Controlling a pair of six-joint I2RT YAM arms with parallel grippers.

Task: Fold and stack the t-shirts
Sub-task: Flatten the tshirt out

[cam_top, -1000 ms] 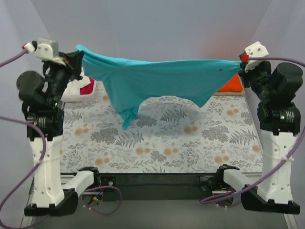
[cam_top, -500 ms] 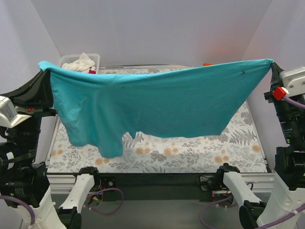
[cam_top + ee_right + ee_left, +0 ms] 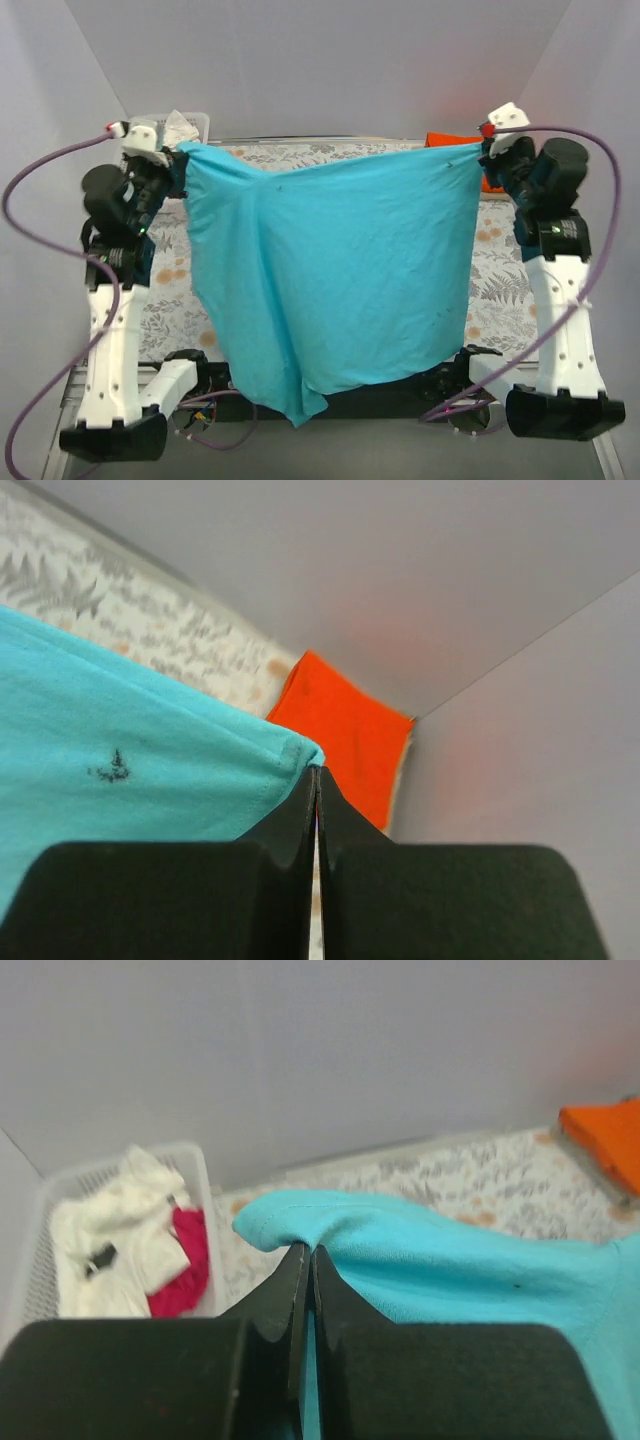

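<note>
Basket of white plastic lattice stands at the far left corner of the table covered with a leaf-and-flower patterned cloth. In the left wrist view we see inside it a crumpled white t-shirt and, just beside this, a red-pink t-shirt.

Next comes the left gripper, raised above the left side of the table. Its black jaws are pressed nearly together, and they pinch one upper corner of the teal cotton t-shirt; a small fold of the cloth stands up over the fingertips (this is clear in the left wrist view).

The teal t-shirt is spread in the air between the two arms. Its upper edge runs almost straight from one gripper to the other, and the rest hangs down as a wide sheet. In the top view the sheet hides the middle of the table and the near edge, and its lowest tip lies left of the centre. We cannot tell if it touches the table.

The right gripper is closed tight, on the other upper corner at the hem. Near this corner the cloth carries a small dark mark.

At the far right corner, beside the wall, lies a folded bright orange t-shirt, apart from the teal one.
</note>
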